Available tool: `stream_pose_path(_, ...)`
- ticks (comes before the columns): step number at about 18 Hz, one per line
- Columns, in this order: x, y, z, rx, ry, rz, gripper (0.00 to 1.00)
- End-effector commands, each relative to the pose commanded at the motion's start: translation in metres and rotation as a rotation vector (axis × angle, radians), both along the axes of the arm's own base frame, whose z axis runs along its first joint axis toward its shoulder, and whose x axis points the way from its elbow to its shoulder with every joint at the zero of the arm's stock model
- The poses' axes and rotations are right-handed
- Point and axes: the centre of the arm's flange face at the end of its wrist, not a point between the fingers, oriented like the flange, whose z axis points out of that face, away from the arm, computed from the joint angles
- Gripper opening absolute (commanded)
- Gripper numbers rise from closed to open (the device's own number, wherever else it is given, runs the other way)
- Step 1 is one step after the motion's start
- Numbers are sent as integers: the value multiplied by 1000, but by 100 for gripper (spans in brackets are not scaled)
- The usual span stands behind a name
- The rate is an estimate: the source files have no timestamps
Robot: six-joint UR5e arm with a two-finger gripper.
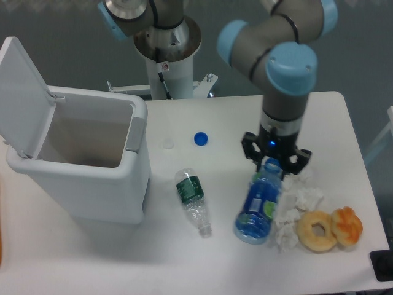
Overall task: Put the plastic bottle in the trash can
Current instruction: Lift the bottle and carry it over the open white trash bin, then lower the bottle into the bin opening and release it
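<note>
1. Over the right half of the white worktop (245,270), the plastic bottle (258,209) hangs in the air from the gripper, its cap end pointing up toward the arm and its base toward the front edge.
2. Directly above the bottle's cap end, the end effector (274,161) points downward with its fingers spread to either side of the neck, holding the bottle up.
3. At the left, the trash can (86,190) stands with its lid swung up and back, its inside open to view.
4. Between the bin and the big bottle, a smaller crushed bottle (193,200) with a dark green label lies on its side.
5. A loose blue cap (201,139) sits farther back, a pale disc (167,144) beside it.
6. Crumpled tissue (298,206) lies on the worktop below and to the right of the big bottle, with a doughnut (317,231) and a pastry (347,225) just beyond.
</note>
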Motion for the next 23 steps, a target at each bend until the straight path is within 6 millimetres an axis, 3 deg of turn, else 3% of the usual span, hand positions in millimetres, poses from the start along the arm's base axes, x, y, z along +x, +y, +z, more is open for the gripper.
stream_pose_path(5, 69, 9, 64, 134, 10, 33, 37)
stream_pose_path(9, 104, -2, 111, 247, 11, 58, 37)
stream_pose_path(12, 133, -2, 136, 317, -12, 90, 37)
stream_pose_path(17, 178, 20, 144, 369, -88, 152, 40)
stream_pose_path(20, 207, 36, 141, 384, -145, 153, 41)
stream_pose_path(23, 225, 49, 130, 376, -197, 138, 41)
